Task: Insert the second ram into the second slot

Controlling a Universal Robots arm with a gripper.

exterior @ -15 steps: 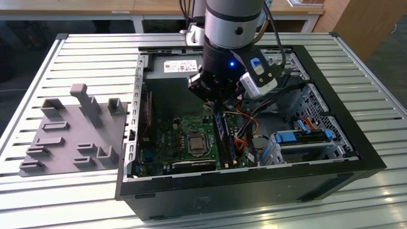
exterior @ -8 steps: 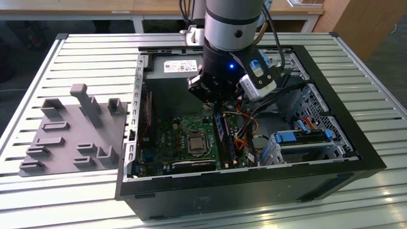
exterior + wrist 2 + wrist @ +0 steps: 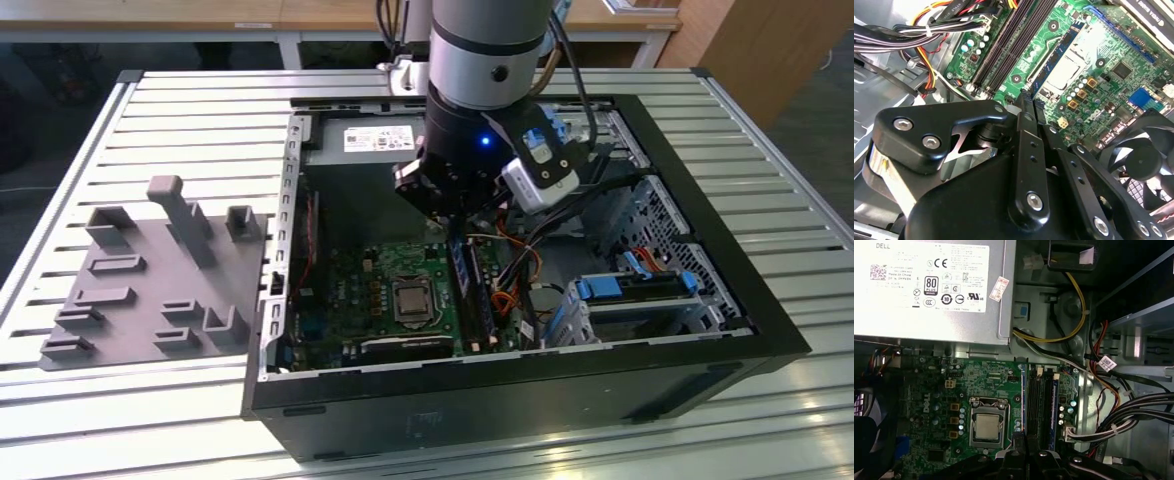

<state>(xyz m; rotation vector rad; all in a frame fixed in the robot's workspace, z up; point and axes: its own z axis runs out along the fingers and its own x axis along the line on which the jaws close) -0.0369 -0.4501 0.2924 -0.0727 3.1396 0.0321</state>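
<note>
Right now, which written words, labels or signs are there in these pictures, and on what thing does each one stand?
White label on the power supply: logos and certification marks, not quoted here; the fine lines are too small to read.
Small sticker at that supply's edge: too small to read.
Cable tag: blurred.
Motherboard lettering: mostly too small to read.
</note>
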